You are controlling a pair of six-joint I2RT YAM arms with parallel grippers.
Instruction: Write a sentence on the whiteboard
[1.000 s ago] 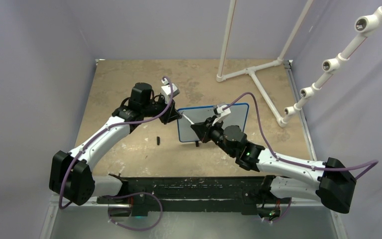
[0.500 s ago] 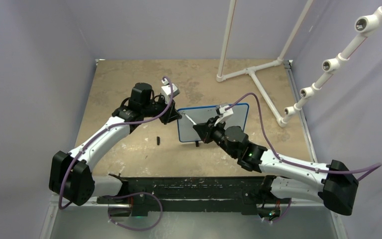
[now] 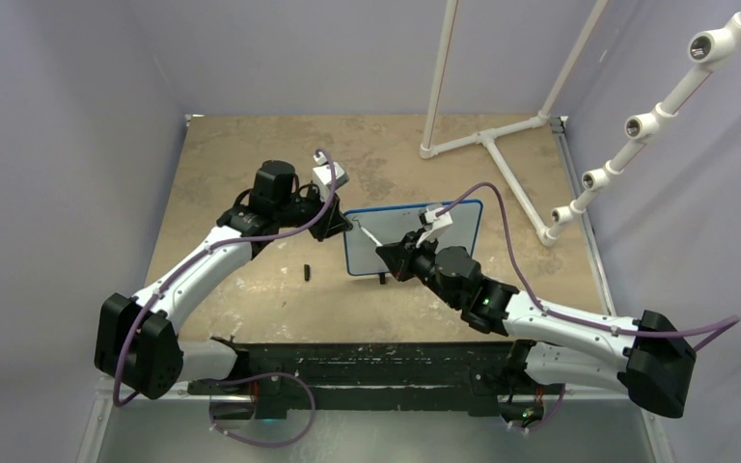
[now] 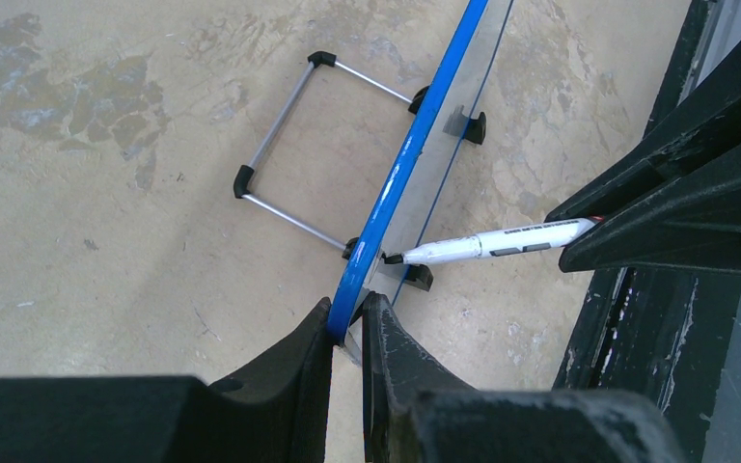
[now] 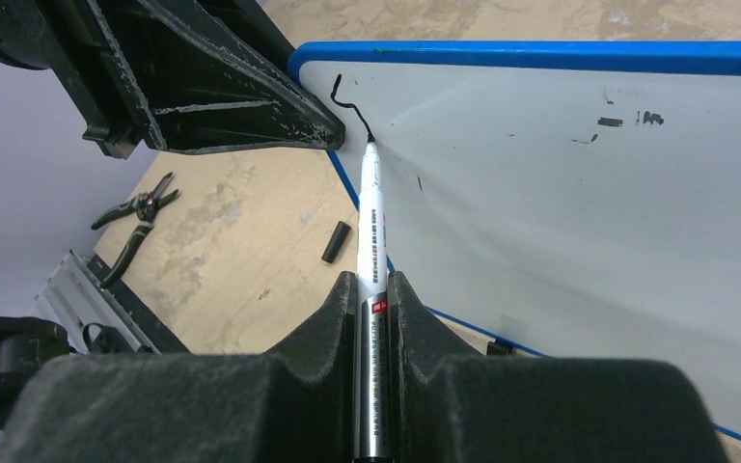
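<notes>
Gripping whiteboard (image 5: 589, 241) edge, left jaws; right jaws around marker (image 5: 370, 231), its tail hidden.

whiteboard (image 5: 579, 222): in the right wrist view its right end and lower edge run off the picture; from above, the right arm (image 3: 502, 304) covers its near middle.
sentence (image 5: 349, 96): only one short hooked black stroke shows, by the board's upper left corner; from above it is tiny but can be seen.
specks (image 5: 622, 122): dark marks farther right on the board, too small to read.
marker (image 5: 370, 212): rear end buried between the fingers of the right gripper (image 5: 373, 282); barrel print too small to read.
left gripper (image 4: 348, 311): its body is cut off by the bottom edge of its own view.
</notes>
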